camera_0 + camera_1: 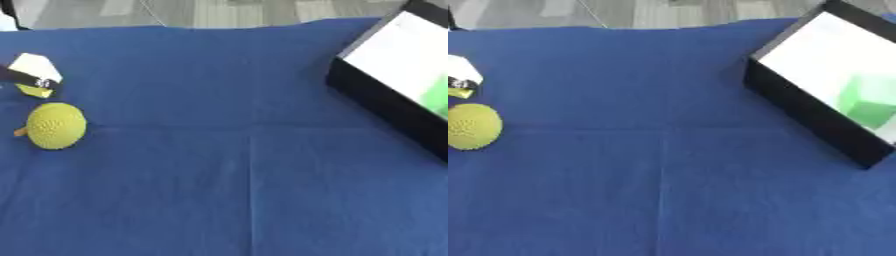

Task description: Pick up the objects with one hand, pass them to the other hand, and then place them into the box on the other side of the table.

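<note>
A yellow dimpled ball-shaped object (56, 125) with a small orange stub on its left side lies on the blue cloth at the far left. Just behind it sits a small white and yellow object (34, 75), tilted. At the right stands a black box (815, 116) with a white inside, and a green block (870, 102) lies in it. A black finger of one of my hands shows at the left edge in both views.
The blue cloth (245, 165) covers the whole table, with a crease running across its middle. A grey floor (227, 10) shows beyond the far edge.
</note>
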Motion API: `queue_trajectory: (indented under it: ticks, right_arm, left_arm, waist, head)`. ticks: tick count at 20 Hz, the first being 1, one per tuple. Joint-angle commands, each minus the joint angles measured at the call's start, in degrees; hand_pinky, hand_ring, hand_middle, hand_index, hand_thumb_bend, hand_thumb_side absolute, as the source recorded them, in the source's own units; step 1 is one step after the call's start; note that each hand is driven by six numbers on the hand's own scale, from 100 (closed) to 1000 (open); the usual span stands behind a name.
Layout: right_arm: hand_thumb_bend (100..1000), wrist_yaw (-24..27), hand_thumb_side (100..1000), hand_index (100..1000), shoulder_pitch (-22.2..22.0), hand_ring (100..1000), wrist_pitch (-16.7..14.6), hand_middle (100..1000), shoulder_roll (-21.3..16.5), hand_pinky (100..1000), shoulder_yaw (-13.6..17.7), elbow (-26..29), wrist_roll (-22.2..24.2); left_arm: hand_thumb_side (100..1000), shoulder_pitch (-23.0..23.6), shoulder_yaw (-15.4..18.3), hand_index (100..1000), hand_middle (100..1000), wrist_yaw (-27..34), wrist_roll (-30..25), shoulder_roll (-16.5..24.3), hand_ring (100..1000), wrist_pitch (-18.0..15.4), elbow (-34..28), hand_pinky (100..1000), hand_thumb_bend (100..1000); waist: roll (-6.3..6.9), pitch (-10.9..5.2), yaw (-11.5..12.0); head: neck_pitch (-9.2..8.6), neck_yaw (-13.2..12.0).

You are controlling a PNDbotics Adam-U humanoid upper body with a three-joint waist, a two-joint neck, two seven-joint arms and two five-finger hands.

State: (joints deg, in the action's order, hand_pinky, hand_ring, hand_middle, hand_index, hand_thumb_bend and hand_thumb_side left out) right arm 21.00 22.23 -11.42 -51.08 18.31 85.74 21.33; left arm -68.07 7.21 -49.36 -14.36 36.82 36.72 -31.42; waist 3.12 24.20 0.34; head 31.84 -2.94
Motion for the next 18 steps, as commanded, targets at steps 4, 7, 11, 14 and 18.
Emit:
queue_trajectory:
  ticks: [4,7,11,14,18]
  right_arm:
    - [100,-0.89,400,874,0.46,1000,-0.25,880,-1.37,907,1.03,0.09,0.02]
    - [100,-1.10,391,874,0.37,1000,-0.36,880,-1.32,907,1.04,0.01,0.05]
    - [100,-1.52,404,874,0.15,1000,-0.54,880,-1.21,907,1.07,-0.20,0.10]
    - [100,-1.70,405,874,0.07,1000,-0.60,880,-1.12,907,1.10,-0.28,0.11]
    - [100,-1.67,403,874,-0.14,1000,-0.72,880,-1.17,907,1.15,-0.36,0.01]
  left_arm:
    - [324,-1.08,-0.03,692,720,0.17,0.54,2.60,806,0.27,-0.41,793,703]
    - [291,-1.07,0.01,683,716,0.32,0.72,2.51,803,0.30,-0.45,790,659]
    - [230,-1.08,-0.10,655,705,0.49,0.68,2.40,797,0.34,-0.36,783,585]
    - [218,-1.09,-0.15,628,695,0.41,0.68,2.41,790,0.46,-0.31,778,568]
    - [185,-1.24,-0.22,598,679,0.18,0.74,2.41,778,0.64,-0.32,770,529]
  waist:
    - [0.52,-0.33,-0.03]
    - [0.52,-0.31,-0.08]
    - [0.56,-0.31,-0.13]
    - [0.58,-0.31,-0.15]
    - [0.47,-0.47,-0.10]
  head:
    - [-0.66,-0.32]
    - [-0.57,-0.36]
    - [-0.58,-0.45]
    - [-0.56,-0.61]
    - [-0.45,-0.71]
